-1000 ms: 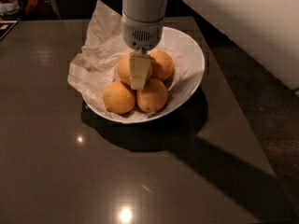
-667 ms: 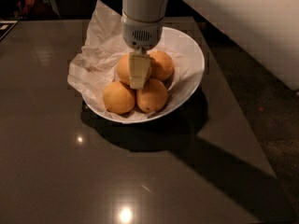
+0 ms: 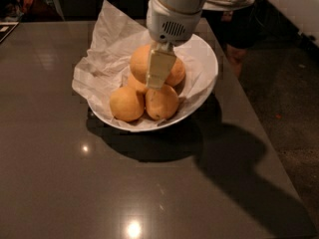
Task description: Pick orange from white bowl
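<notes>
The white bowl [image 3: 210,66] sits on a dark table and is lined with crumpled white paper [image 3: 106,48]. The orange [image 3: 140,61] is held just above the pile of oranges in the bowl. My gripper [image 3: 158,74] comes down from above and is shut on it. One pale finger [image 3: 159,66] lies across its front; the other is hidden behind the fruit. Two like oranges, one on the left [image 3: 126,104] and one on the right [image 3: 162,102], lie at the bowl's front. A third [image 3: 133,85] peeks out beneath the held one.
The dark glossy table [image 3: 99,183] reaches out in front and to the left of the bowl. Its right edge [image 3: 259,133] runs diagonally, with dark floor beyond. The white arm casing [image 3: 294,9] is at the upper right. Clutter stands at the far back left.
The gripper and the orange it holds sit slightly higher over the pile than before. The other oranges and the bowl have not moved.
</notes>
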You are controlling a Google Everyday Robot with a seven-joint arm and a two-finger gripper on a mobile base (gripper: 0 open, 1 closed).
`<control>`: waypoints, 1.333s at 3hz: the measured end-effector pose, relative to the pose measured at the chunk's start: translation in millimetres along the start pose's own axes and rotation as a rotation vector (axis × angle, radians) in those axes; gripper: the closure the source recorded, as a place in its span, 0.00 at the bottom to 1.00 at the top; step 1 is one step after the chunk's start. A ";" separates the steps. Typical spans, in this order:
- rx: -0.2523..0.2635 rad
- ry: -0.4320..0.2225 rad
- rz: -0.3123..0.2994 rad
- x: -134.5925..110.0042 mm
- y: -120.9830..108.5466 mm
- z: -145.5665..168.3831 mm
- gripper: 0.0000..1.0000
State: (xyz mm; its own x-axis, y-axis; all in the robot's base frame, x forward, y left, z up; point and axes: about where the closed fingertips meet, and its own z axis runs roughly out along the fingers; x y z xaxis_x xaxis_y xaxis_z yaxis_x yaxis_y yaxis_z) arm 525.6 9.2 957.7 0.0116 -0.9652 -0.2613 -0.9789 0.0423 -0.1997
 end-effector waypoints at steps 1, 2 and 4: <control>0.023 -0.076 -0.009 4.8 16.8 -26.6 1.00; 0.071 -0.130 -0.024 8.3 36.9 -55.9 1.00; 0.144 -0.190 -0.063 4.1 72.5 -100.7 1.00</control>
State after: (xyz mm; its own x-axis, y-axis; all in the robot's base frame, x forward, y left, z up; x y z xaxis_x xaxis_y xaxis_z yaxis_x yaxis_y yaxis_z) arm 434.2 -17.7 1037.3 0.1232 -0.9017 -0.4144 -0.9361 0.0330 -0.3502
